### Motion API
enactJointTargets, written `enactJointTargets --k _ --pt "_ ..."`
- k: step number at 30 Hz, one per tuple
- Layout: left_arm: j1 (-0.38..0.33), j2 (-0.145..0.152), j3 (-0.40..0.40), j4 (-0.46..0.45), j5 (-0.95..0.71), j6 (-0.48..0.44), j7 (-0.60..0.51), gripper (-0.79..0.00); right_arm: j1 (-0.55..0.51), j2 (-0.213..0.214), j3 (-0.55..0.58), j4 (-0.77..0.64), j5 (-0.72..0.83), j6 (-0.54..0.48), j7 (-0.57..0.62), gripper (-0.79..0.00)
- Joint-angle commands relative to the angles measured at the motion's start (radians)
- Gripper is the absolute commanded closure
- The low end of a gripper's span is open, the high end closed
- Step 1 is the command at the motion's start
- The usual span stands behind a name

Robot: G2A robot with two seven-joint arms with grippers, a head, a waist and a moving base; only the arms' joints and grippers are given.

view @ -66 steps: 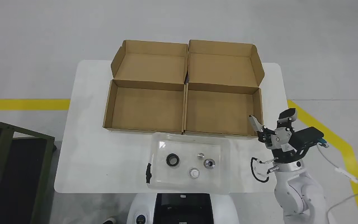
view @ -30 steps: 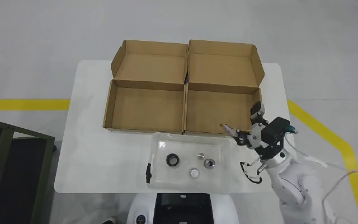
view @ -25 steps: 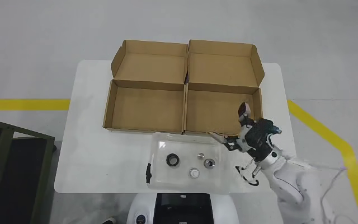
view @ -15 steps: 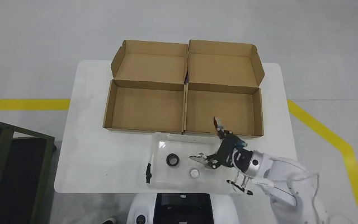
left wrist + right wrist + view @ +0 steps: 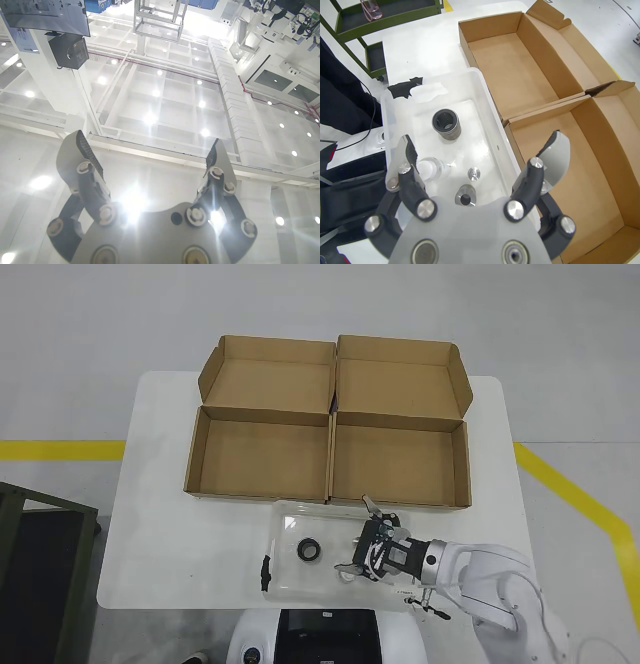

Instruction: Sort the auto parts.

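Hovering over the clear bin (image 5: 483, 82), the right gripper (image 5: 482, 140) is keeping its jaws spread wide with nothing between them. Beneath it the silver collar (image 5: 465, 196) is lying closest, the small silver stud (image 5: 473, 173) just beyond it, the clear round cap (image 5: 430, 168) beside one finger, and the dark bushing (image 5: 446, 125) is standing upright farther along the bin floor. Judgement: a first pick is being lined up. Collar and stud are sitting close together, so the jaws are needing to centre on one part and descend straight, or the neighbour is likely getting nudged. The bin wall is running well clear of the stud, leaving ample finger room there. Past that wall, the nearer cardboard box (image 5: 582, 155) and the farther cardboard box (image 5: 515, 57) are lying open and bare, offering wide drop room once the rim and box walls are being cleared. The left gripper (image 5: 147, 140) is pointing at the ceiling, jaws apart, carrying nothing.
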Motion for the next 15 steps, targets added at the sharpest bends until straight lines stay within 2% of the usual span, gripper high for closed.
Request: enactJointTargets --k 1,11,15 --pt "0.0 0.0 0.0 0.0 0.0 0.0 0.0 -0.785 0.0 0.0 0.0 0.0 0.0 0.0 -0.001 -0.785" --pt "0.0 0.0 0.0 0.0 0.0 0.0 0.0 -0.785 0.002 0.001 0.0 -0.005 -0.013 -0.002 0.0 -0.785" --pt "0.0 0.0 0.0 0.0 0.0 0.0 0.0 -0.785 0.0 0.011 -0.003 -0.033 -0.014 -0.07 0.017 -0.785"
